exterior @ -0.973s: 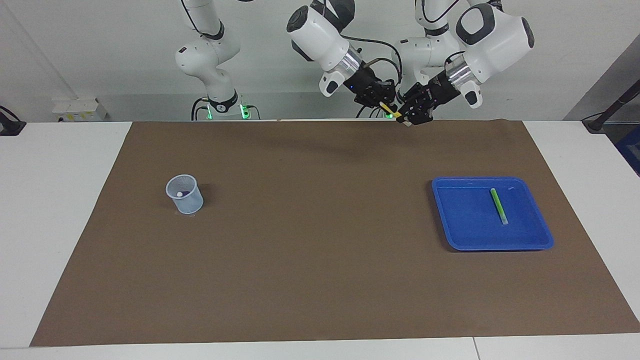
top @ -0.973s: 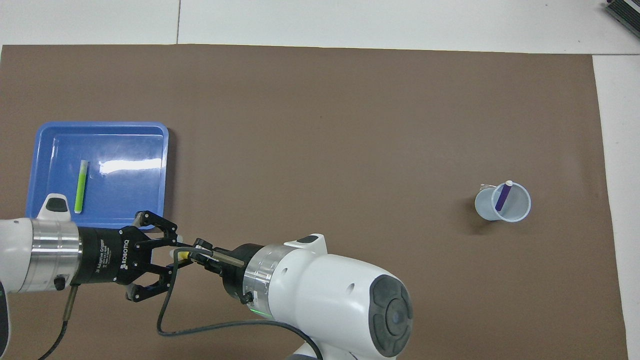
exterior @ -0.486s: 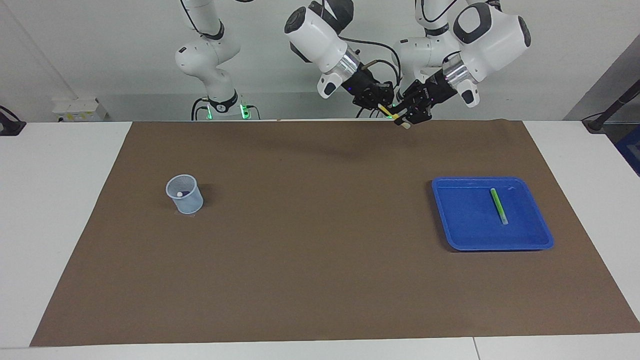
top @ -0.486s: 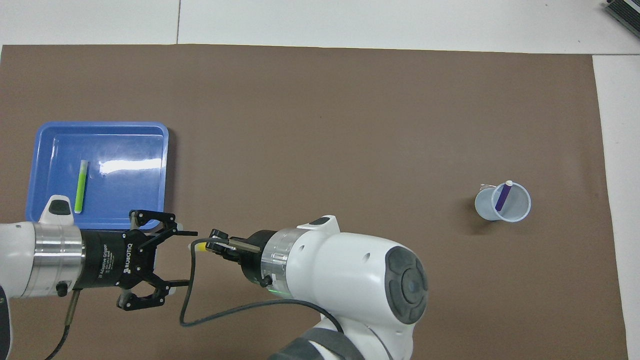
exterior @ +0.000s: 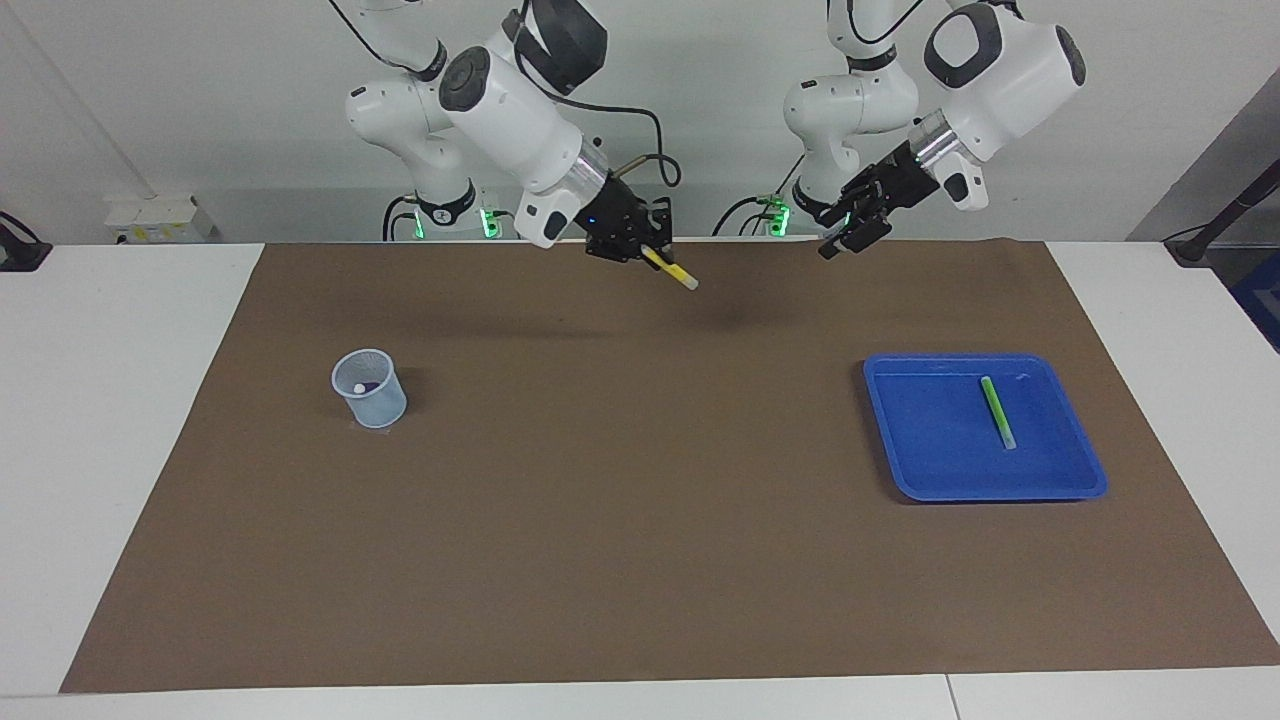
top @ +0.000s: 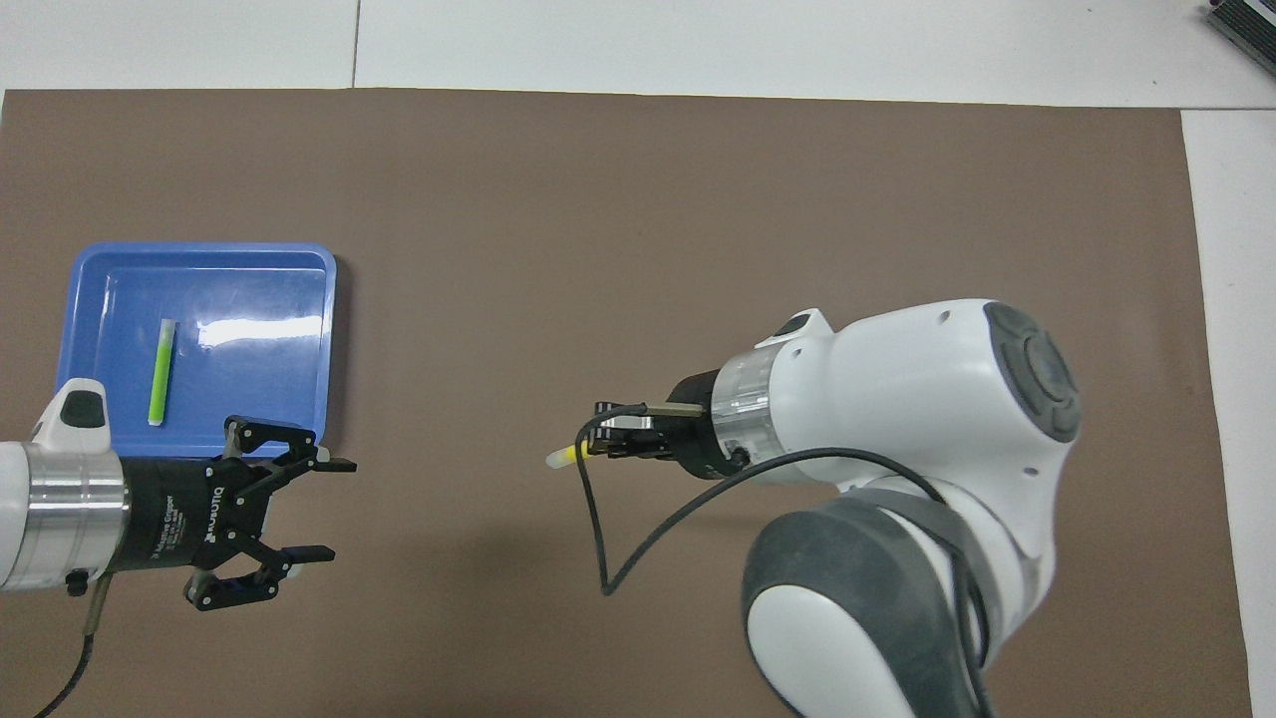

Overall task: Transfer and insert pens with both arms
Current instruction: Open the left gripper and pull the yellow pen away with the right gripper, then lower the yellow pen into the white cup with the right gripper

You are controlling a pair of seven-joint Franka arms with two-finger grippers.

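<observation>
Facing view: the right claw [exterior: 648, 246] is clenched on the yellow pen [exterior: 672, 271], which sticks out at a slant with its pale cap end lowest, up in the air over the brown mat [exterior: 640, 520], well apart from the cup [exterior: 369, 388] that serves as landmark here. The left claw [exterior: 848, 228] hangs released and holding nothing, its fingers [top: 324, 465] spread in the overhead view, over the mat edge close to the robots and much farther from the cup than the right claw is.

The purple pen [top: 1000, 393] leans inside the cup. The green pen [exterior: 997, 411] lies flat in the blue tray [exterior: 1085, 478], well apart from the cup, at the left arm's end of the tabletop.

The 3 pens look light, stiff and smooth, so each probably slips easily in a pinch. A hold across the barrel near 1 end, as the right claw has now, likely leaves enough length free to steer the tip into the cup. The cup looks thin and light and may tip if nudged.

The mat is flat and plain over a white tabletop [exterior: 120, 420]; a pale wall stands past the arms' bases.
</observation>
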